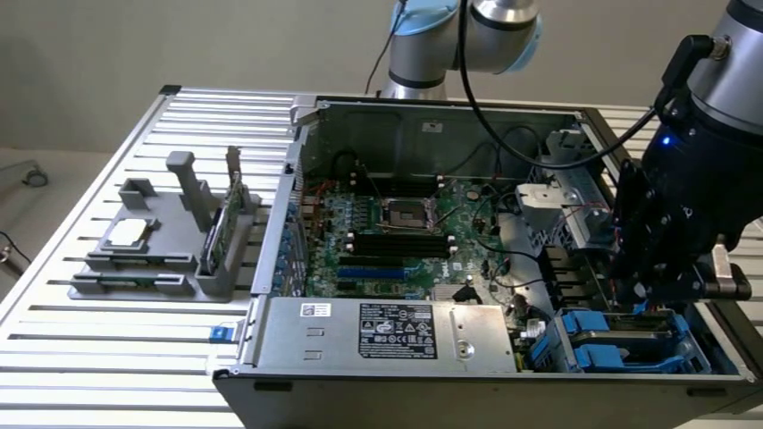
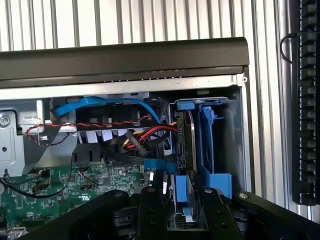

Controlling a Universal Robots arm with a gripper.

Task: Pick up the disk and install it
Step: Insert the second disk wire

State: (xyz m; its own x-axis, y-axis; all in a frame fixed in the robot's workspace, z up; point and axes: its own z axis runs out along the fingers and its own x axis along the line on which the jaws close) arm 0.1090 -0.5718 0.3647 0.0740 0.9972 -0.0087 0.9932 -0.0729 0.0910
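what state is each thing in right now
black gripper: closed on the disk, down in the drive bay
blue-framed silver disk: standing on edge between the fingers
grey metal computer case: side open, motherboard exposed
grey plastic parts holder: holding a silver chip and a green card

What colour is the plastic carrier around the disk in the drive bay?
Bright blue; the blue plastic carrier framing the silver-grey disk shows best in the wrist view.

Disk [image 2: 186,192] mostly hidden between jaws; label unseen.
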